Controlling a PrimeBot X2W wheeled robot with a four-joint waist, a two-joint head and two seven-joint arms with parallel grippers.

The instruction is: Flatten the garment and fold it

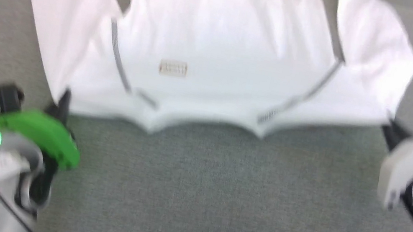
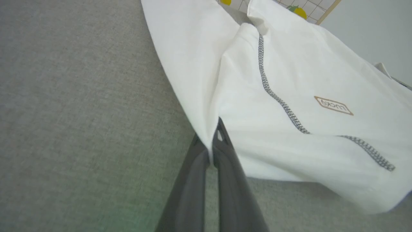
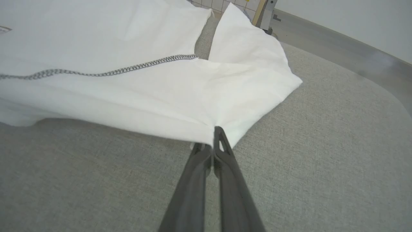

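Both end effectors (image 1: 63, 101) (clamped) on garment (image 1: 219, 46)

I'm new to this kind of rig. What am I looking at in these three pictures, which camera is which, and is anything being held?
This is a two-armed robot folding laundry. The wide picture is from its head, looking down at a grey padded surface. A white long-sleeved shirt is spread there, neck edge nearest the robot, with a small brown-bordered label on it. The left gripper, with the green part, and the right gripper each pinch the shirt's near edge at one end. The other two pictures come from cameras on the wrists, looking along each arm's dark fingers: both pairs are shut on the fabric, and the edge between them looks lifted off the surface.
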